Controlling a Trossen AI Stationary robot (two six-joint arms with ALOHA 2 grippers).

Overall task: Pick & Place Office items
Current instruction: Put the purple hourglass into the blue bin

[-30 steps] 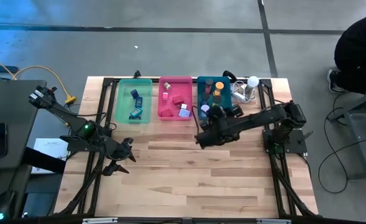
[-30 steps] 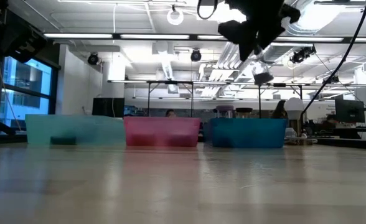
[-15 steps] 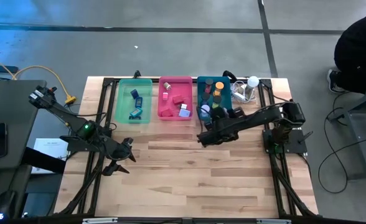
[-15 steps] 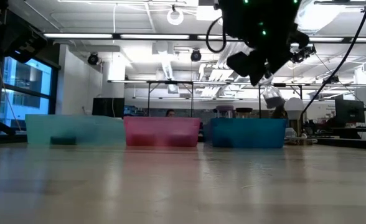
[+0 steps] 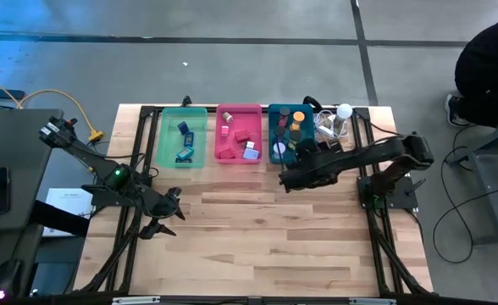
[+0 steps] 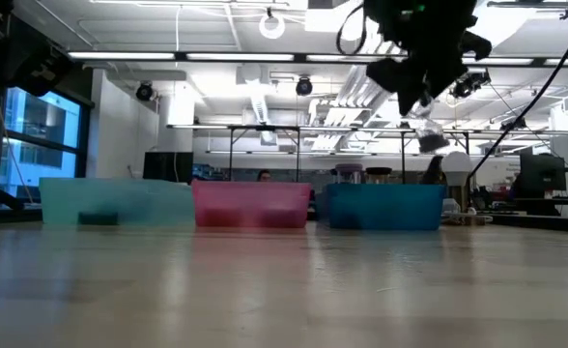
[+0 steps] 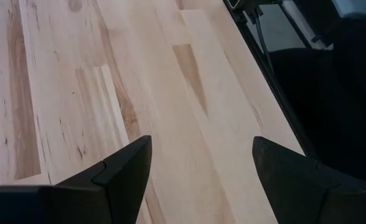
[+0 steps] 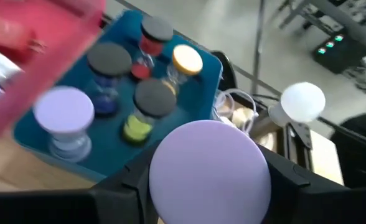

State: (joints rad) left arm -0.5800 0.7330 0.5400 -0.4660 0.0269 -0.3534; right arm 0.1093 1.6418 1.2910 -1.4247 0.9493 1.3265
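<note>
Right end effector [image 8: 211, 186] clamped on a lavender-capped jar [image 8: 209, 167], held above desk [image 5: 257, 237] beside teal tray [image 8: 40, 146]. Looks light, rigid, smooth; the clear body may slip, so grip at the cap rim. Left end effector [image 7: 201, 165] idle, fingers apart.

Right arm's stretched in from the bench's right edge toward the far edge, its tool [image 5: 288, 180] up in the air with fingers [image 8: 117, 186] clamped on something, while the left tool [image 5: 166, 217] just sits near the left edge, fingers [image 7: 124, 169] spread wide.
</note>
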